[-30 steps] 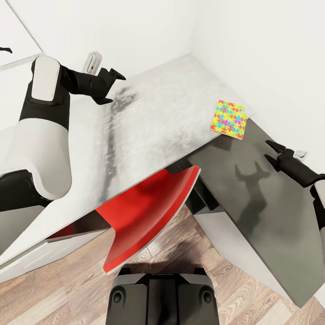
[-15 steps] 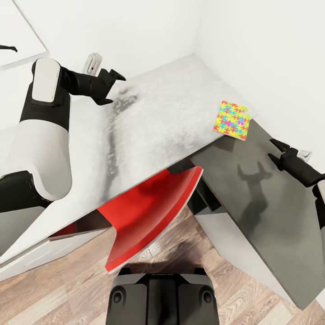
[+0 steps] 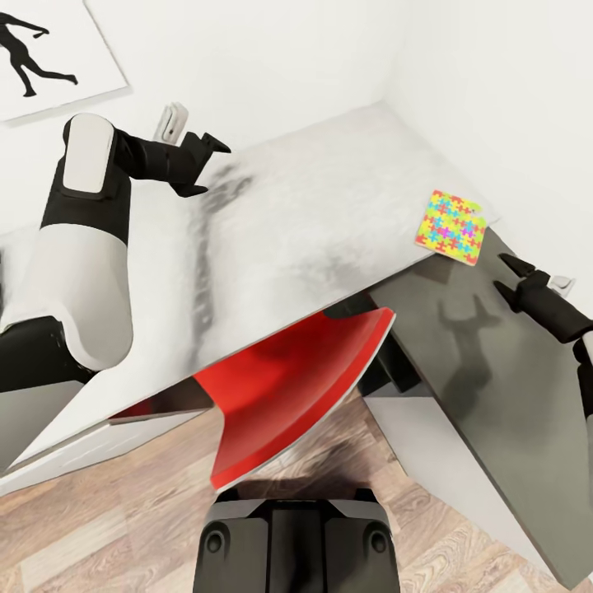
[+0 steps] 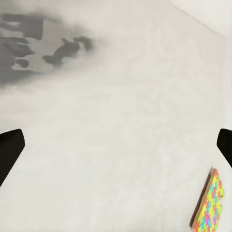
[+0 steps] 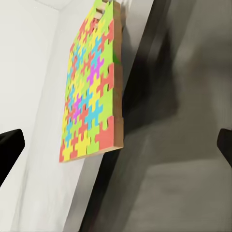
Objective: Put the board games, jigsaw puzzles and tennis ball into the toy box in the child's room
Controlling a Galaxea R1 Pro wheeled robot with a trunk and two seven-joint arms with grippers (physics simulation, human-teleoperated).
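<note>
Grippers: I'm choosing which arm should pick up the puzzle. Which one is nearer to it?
The right gripper, open above the dark grey wing, is just beside the jigsaw puzzle. The left gripper hovers far across the light grey top.

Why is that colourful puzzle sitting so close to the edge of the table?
The jigsaw puzzle lies flat right at the end of the light grey table top, one edge at or just past where the dark grey wing begins. It is turned slightly askew to the table's edges. Nothing looks spilled or broken.

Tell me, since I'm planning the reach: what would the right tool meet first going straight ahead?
Probably the jigsaw puzzle at the light top's edge; the open right tool points toward it over the dark wing, though depth is unclear.
</note>
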